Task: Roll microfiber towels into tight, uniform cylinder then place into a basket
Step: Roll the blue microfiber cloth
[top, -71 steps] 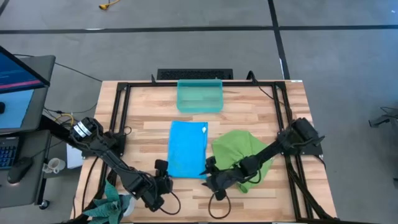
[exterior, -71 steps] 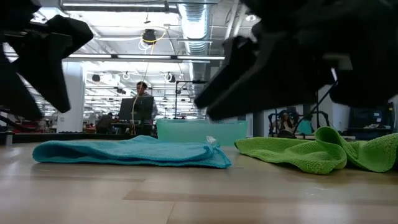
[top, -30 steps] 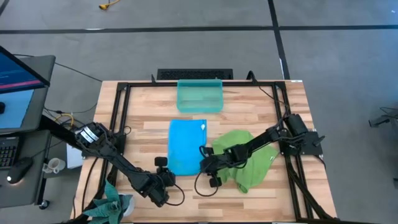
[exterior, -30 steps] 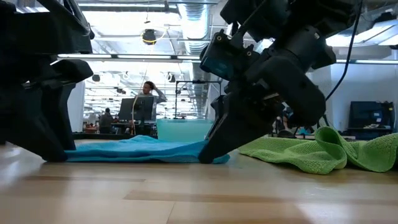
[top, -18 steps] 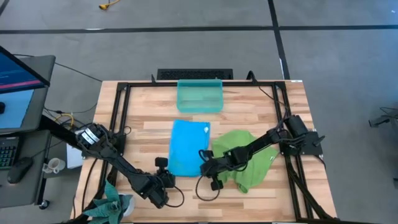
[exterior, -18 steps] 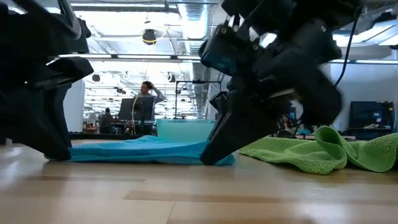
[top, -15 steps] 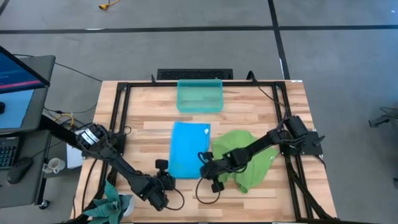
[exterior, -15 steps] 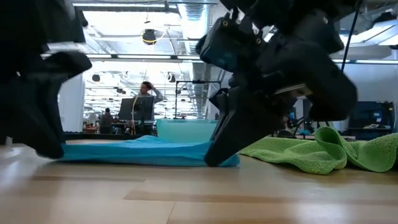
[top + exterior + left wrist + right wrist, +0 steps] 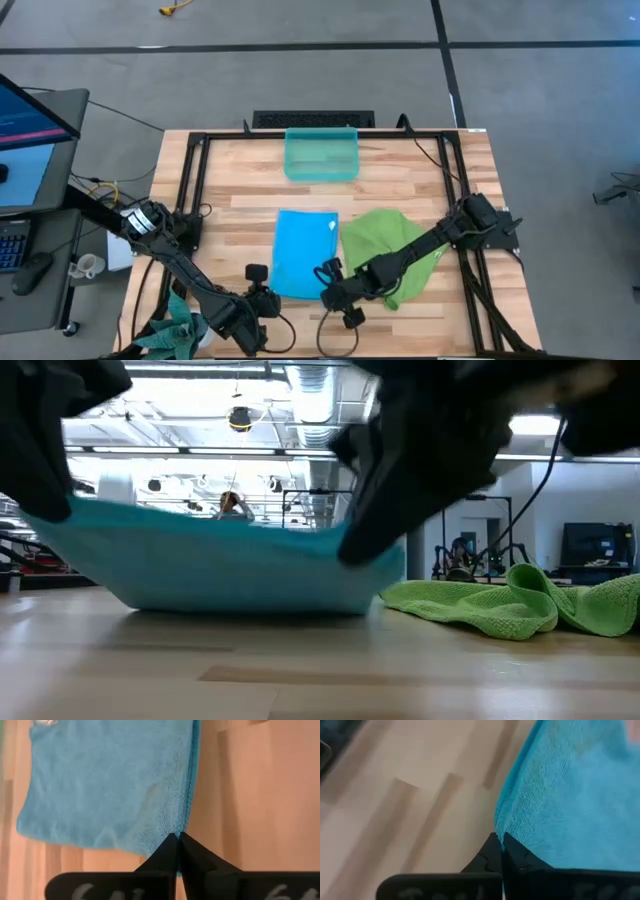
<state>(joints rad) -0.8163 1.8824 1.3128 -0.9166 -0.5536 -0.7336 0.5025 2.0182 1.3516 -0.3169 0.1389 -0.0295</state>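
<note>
We hold the near edge of the bright sky-blue microfiber towel (image 9: pixel 302 253) with both pincers: the left pincer (image 9: pixel 262 297) clamped on its near-left corner, the right pincer (image 9: pixel 327 283) on its near-right corner. To roll tightly, both corners should go level and together. Farther on the wooden bench (image 9: pixel 400 170) waits the translucent teal plastic basket (image 9: pixel 321 153).

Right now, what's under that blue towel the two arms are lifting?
Under the raised near edge of the blue towel only bare wooden table shows. Its far part sags onto the table, so whatever lies beneath there is covered.
</note>
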